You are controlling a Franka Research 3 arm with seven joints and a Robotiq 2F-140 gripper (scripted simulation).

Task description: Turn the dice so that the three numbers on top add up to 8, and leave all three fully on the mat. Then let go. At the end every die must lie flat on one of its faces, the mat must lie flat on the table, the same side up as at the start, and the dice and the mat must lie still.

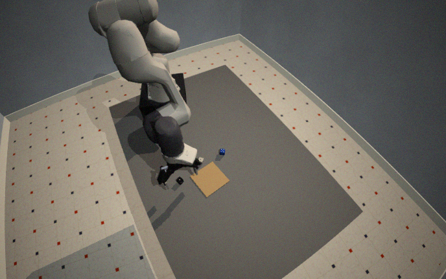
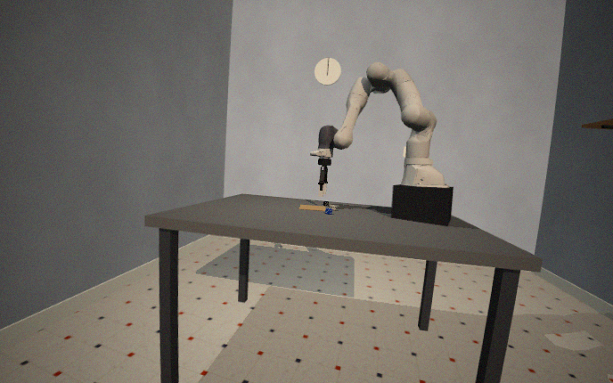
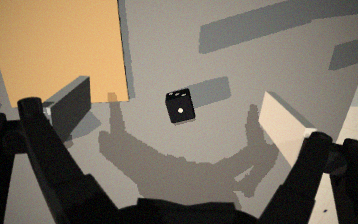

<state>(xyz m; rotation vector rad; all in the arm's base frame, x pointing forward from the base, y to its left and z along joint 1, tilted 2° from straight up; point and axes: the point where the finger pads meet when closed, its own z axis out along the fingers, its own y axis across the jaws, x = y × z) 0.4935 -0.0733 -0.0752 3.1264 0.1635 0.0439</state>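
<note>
Wrist view: black die (image 3: 180, 106) sits roughly centred beneath the spread, empty gripper (image 3: 170, 150), just right of the mat (image 3: 60, 47).

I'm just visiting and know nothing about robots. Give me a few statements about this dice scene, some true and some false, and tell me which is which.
1. The hand is open and holds nothing. True.
2. The black die lies on the tan mat. False: it sits on the grey table, beside the mat.
3. The blue die is off the mat. True.
4. The hand hovers above the blue die. False: the black die is the one below it, between the fingers in the wrist view.
5. No die is on the mat yet. True.
</note>
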